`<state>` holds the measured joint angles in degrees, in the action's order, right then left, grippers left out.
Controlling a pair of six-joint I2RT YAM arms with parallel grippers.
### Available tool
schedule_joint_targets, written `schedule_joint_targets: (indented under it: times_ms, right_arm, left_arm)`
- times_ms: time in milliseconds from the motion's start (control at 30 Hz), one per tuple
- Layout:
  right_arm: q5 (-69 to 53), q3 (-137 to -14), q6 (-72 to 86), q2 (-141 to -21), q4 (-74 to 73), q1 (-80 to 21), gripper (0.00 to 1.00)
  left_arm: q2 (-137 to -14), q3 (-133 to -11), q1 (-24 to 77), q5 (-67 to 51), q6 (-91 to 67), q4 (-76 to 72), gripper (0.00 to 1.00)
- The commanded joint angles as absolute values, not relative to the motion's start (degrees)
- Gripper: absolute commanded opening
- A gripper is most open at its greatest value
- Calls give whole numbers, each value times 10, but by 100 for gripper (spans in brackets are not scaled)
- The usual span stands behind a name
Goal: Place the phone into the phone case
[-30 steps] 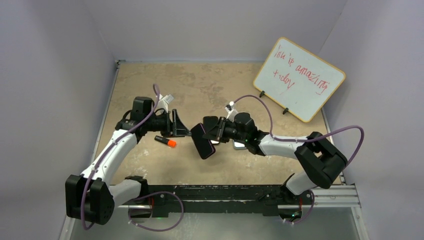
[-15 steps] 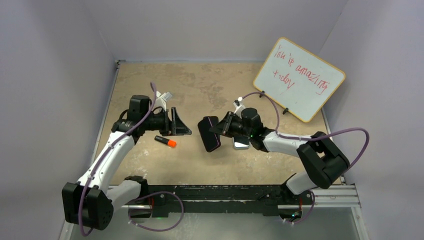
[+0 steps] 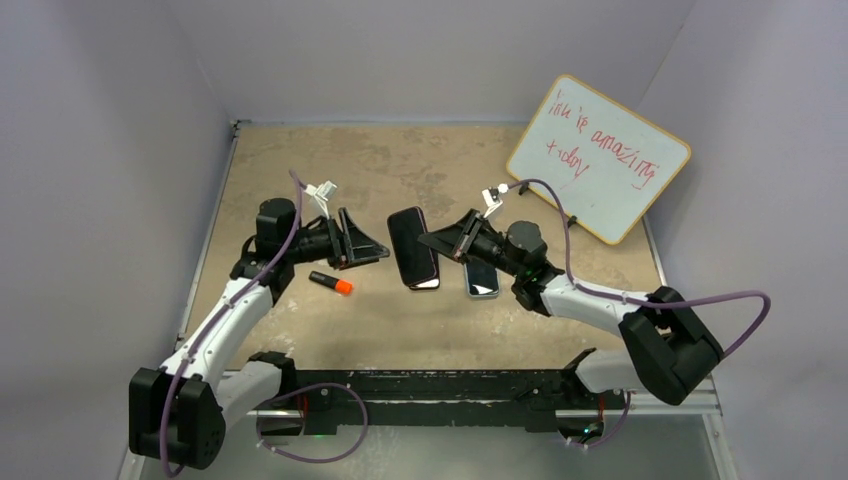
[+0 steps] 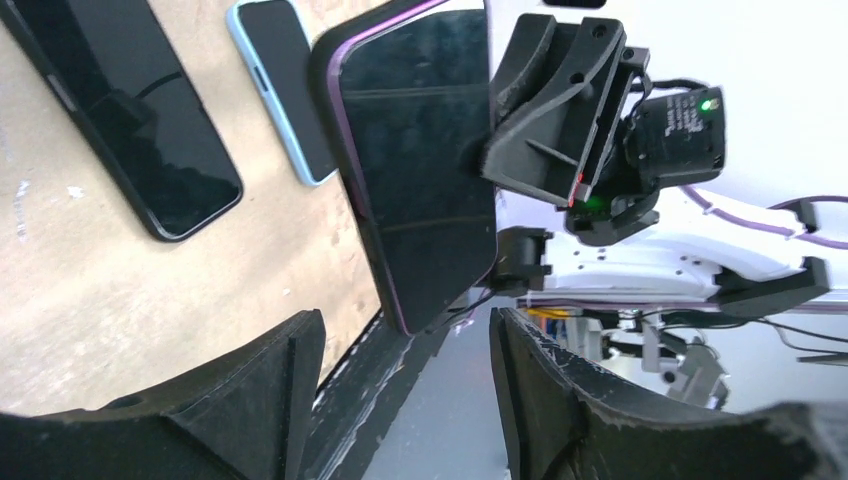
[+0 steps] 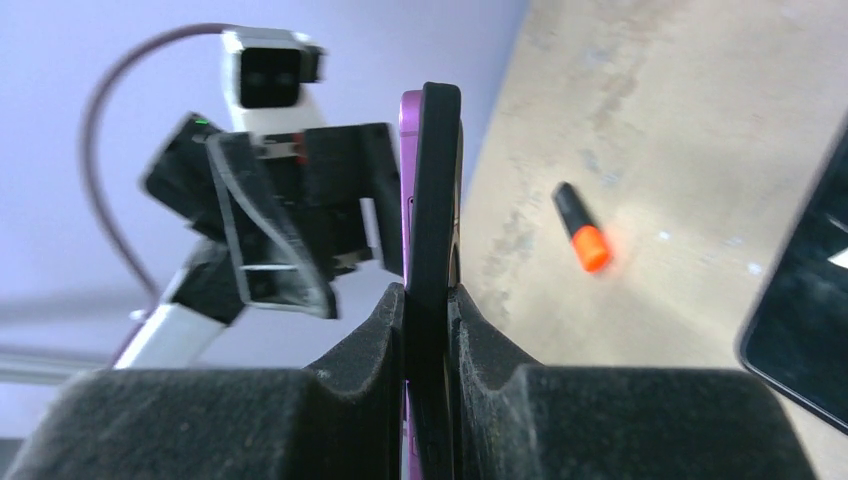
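My right gripper (image 3: 434, 240) is shut on a black phone case with a purple rim (image 3: 408, 235), held flat above the table; it also shows in the right wrist view (image 5: 432, 200) and the left wrist view (image 4: 420, 160). My left gripper (image 3: 365, 250) is open and empty, just left of the case, with its jaws facing the case's long edge. A black phone (image 4: 130, 110) lies flat on the table below the case, partly hidden in the top view (image 3: 428, 281). A blue-edged phone (image 3: 482, 277) lies beside it to the right.
A black marker with an orange cap (image 3: 332, 283) lies on the table under my left wrist. A whiteboard with red writing (image 3: 598, 157) leans at the back right. Grey walls enclose the table on three sides.
My right gripper has carried the case farther from the near edge and turned it, and its wrist has swung right, uncovering the blue-edged phone. My left gripper has stayed open and shifted slightly.
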<state>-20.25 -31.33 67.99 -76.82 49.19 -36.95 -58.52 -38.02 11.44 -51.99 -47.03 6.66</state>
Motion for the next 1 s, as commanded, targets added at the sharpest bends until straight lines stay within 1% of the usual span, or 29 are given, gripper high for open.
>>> schedule_joint_targets:
  times_ms: [0, 167, 333, 600, 633, 700, 733, 800, 867, 900, 933, 967]
  right_arm:
    - [-217, -306, 754, -754, 699, -368, 0]
    - [-231, -305, 815, -788, 791, -371, 0]
    - [-240, -319, 831, -817, 819, -382, 0]
    - [-242, -360, 808, -839, 778, -411, 0]
    - [-244, -364, 806, -843, 776, -414, 0]
    - [-250, -370, 804, -851, 775, -418, 0]
    - [-255, -369, 805, -854, 773, -419, 2]
    - [-266, -363, 801, -852, 764, -419, 10]
    - [-275, -350, 783, -839, 747, -419, 29]
    - [-277, -341, 776, -831, 738, -419, 40]
    - [-281, -330, 767, -823, 729, -419, 51]
    - [-286, -321, 757, -814, 720, -419, 59]
  left_arm:
    - [-566, -354, 116, -548, -576, -109, 64]
    - [-573, -334, 116, -555, -616, -206, 64]
    - [-609, -314, 117, -577, -681, -333, 62]
    - [-620, -303, 122, -573, -701, -376, 48]
    - [-620, -298, 122, -572, -710, -391, 46]
    - [-620, -286, 123, -574, -727, -423, 31]
    - [-619, -284, 123, -575, -732, -432, 24]
    - [-619, -284, 123, -580, -734, -433, 17]
    - [-622, -290, 123, -582, -730, -433, 7]
    - [-625, -294, 123, -583, -729, -434, 1]
    - [-629, -300, 123, -586, -729, -438, 0]
    - [-632, -306, 123, -589, -729, -441, 0]
